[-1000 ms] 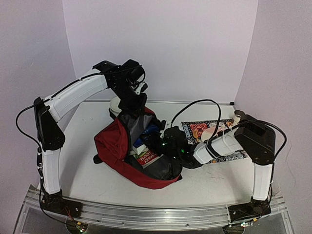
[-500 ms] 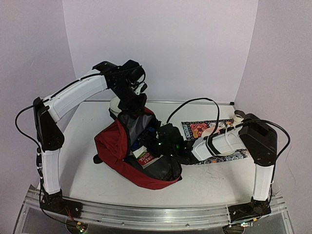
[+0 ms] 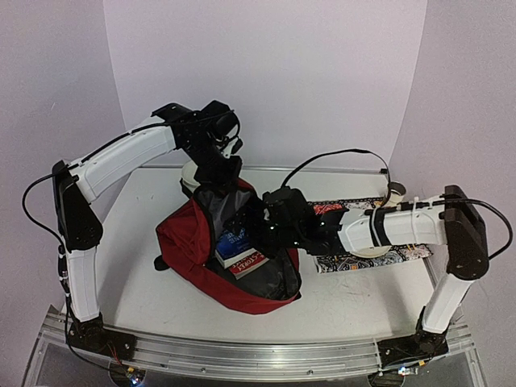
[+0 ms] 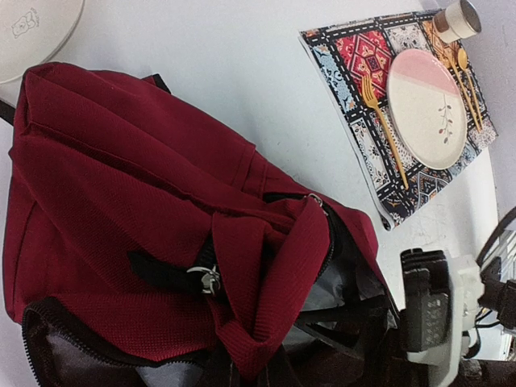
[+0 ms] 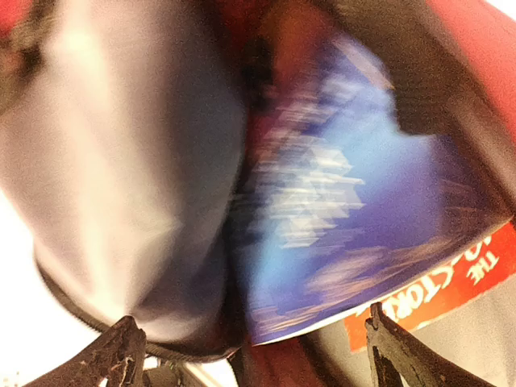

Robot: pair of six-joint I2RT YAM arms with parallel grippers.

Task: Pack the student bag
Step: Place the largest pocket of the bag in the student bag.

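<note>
Pale lilac walls (image 3: 306,81) close in a white table (image 3: 363,298), and the student bag (image 3: 189,242) lies on its side left of the table's centre, its mouth turned toward the right arm. The bag is dark red woven fabric with black straps, a black zip edge and a grey lining that shows at the opening; it sags softly.

Two books lie inside the mouth: a blue book (image 3: 236,240) on top and a red book (image 3: 248,263) with white lettering beneath, its edge sticking out toward the near side. The wrist view of them is blurred.

The left gripper (image 3: 216,173) is clamped on the bag's far upper rim, holding the opening up. The right gripper (image 3: 260,224) reaches into the mouth with its fingers (image 5: 121,351) spread wide just above the blue book, gripping nothing.

Right of the bag lies a patterned placemat (image 4: 367,52) carrying a pink-and-white plate (image 4: 426,109), a gold fork (image 4: 383,117), gold spoons (image 4: 468,76) and a small cup (image 4: 455,18). A white round dish (image 4: 32,32) sits just behind the bag.
</note>
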